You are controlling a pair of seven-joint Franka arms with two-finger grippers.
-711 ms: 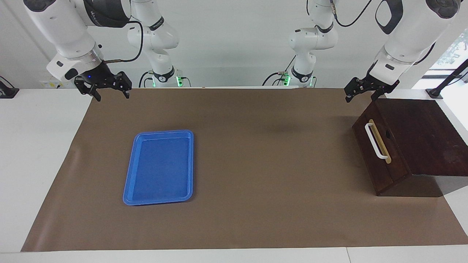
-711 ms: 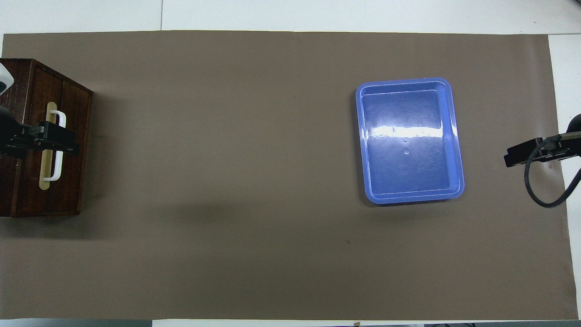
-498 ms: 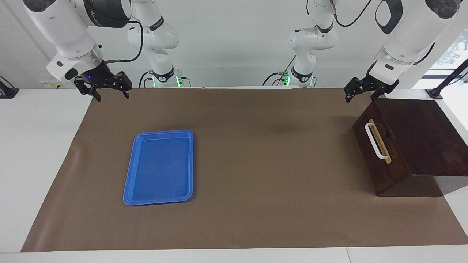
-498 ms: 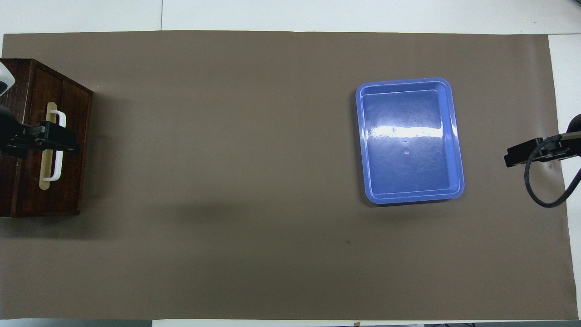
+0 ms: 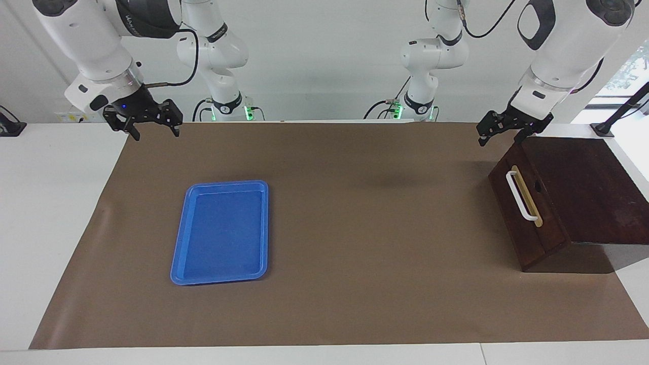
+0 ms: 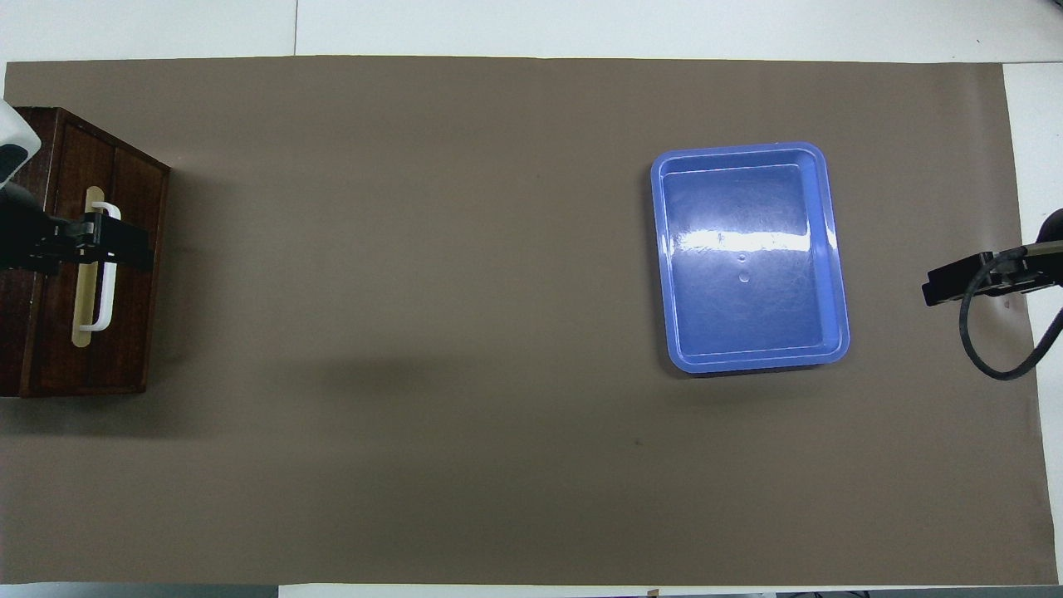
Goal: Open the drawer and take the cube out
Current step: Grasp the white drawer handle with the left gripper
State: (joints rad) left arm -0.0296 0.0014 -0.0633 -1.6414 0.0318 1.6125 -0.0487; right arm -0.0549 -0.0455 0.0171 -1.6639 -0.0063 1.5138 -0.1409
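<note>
The dark brown wooden drawer (image 5: 532,223) stands shut at the left arm's end of the table, with its white bar handle (image 5: 520,195) on a tan strip. In the overhead view the drawer (image 6: 124,332) and its handle (image 6: 105,286) show too. My left gripper (image 5: 501,135) hangs open in the air above the drawer's upper front edge, clear of the handle. In the overhead view it (image 6: 124,247) covers the handle's upper part. My right gripper (image 5: 154,129) waits open above the mat's edge at the right arm's end (image 6: 947,289). No cube is in sight.
A shallow blue plastic tray (image 5: 220,233) lies empty on the brown mat (image 5: 365,263), toward the right arm's end; it also shows in the overhead view (image 6: 747,307). The drawer's box reaches to the table's edge.
My left gripper has barely moved over the drawer's front. The right arm, drawer and tray have not moved.
</note>
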